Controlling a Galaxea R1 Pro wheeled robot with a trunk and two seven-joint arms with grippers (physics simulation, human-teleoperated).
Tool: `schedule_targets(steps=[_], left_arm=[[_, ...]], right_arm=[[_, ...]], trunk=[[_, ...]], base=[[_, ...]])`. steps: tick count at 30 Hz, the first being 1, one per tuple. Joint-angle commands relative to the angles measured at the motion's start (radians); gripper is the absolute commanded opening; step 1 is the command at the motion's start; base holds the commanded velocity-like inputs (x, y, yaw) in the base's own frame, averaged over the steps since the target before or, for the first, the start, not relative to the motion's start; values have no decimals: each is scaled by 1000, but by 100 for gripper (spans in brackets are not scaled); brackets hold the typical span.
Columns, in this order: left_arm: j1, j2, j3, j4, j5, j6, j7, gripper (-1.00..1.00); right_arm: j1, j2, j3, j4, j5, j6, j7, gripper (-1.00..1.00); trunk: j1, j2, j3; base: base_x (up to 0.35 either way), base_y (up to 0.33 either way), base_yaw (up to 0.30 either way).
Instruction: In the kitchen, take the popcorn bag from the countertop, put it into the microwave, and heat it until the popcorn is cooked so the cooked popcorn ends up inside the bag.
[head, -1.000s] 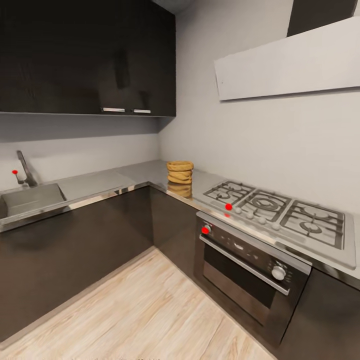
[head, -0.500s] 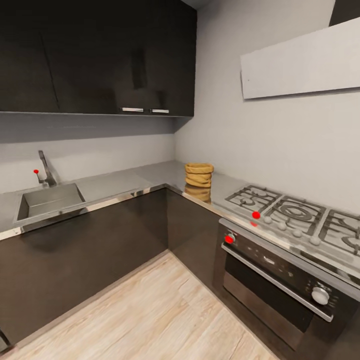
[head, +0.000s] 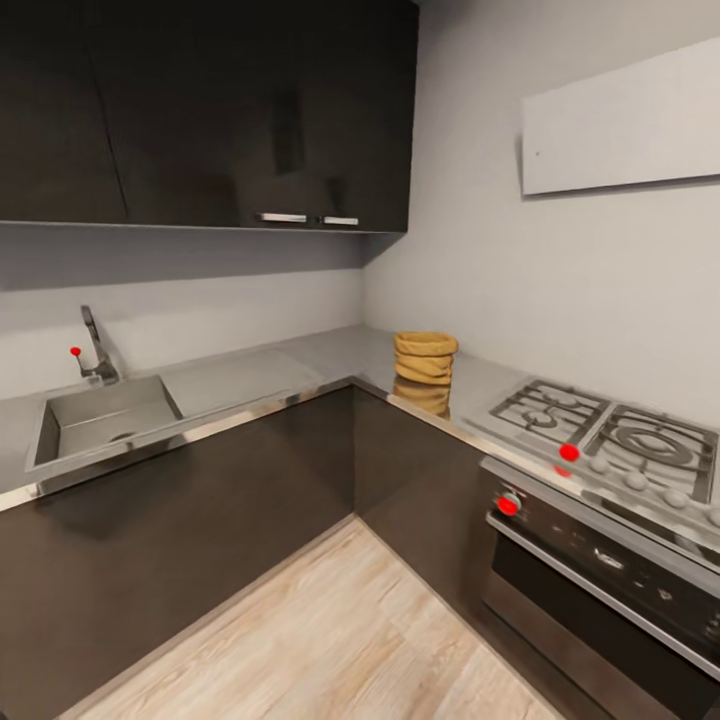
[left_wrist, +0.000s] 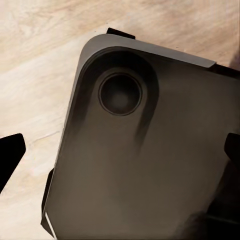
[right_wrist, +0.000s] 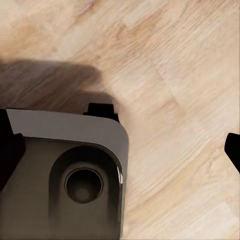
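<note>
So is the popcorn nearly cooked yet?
Not yet. Nothing looks done: the popcorn bag sits untouched on the countertop, in the corner beside the gas hob. Both wrist cameras point down at the wood floor, jaws wide and empty. Grabbing the bag, finding the microwave and heating remain.

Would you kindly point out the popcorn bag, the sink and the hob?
popcorn bag (head: 425, 358): head view, creased side.
sink (head: 105, 415): head view, basin floor.
hob (head: 610, 437): head view, grate.
</note>
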Motion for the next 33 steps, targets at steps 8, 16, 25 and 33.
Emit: schedule_targets(steps=[8, 16, 25, 33], left_arm=[[0, -1, -5, 0, 9, -4, 14, 100], [0, -2, -4, 0, 7, -8, 99, 100], [0, -5, -5, 0, 5, -8, 102, 100], [0, -5, -6, 0, 4, -11, 102, 100]], right_arm=[[-1, 1, -11, 3, 4, -12, -6, 100], [-1, 0, -13, 3, 3, -10, -6, 100], [-1, 1, -18, 3, 1, -16, -7, 100], [-1, 2, -20, 3, 1, -16, -8, 100]], trunk=[[0, 0, -1], [0, 0, -1], [0, 0, -1], [0, 0, -1]], base=[[263, 265, 0], [264, 263, 0], [277, 242, 0], [289, 221, 0]])
